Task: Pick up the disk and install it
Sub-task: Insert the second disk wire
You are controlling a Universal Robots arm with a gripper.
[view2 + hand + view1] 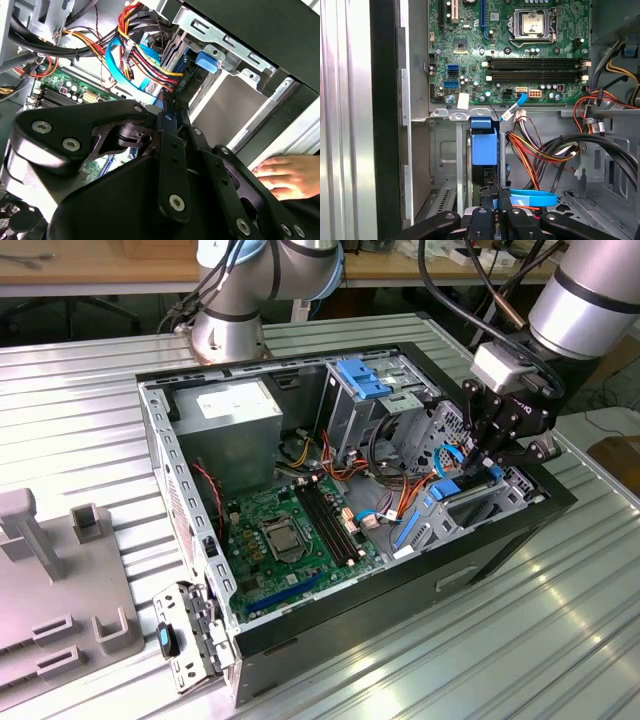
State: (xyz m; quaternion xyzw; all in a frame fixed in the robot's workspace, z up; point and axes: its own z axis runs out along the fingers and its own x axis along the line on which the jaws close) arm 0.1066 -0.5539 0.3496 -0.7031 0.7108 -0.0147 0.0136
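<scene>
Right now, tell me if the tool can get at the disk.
Likely yes: the tool is right at the disk's end in the metal bay, nothing between them; the coloured cables run beside it.

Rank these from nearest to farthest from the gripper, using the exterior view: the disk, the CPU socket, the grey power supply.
1. The disk, right at the gripper, in the drive bay.
2. The CPU socket, mid-motherboard, toward the exterior view's left.
3. The grey power supply, far back corner of the case.

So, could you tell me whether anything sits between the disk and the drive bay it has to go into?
Nothing visible does. In the first wrist view the gripper is closed on the disk, which stands on edge already inside the metal drive bay. The bundle of coloured cables lies beside it, not in its path.
</scene>
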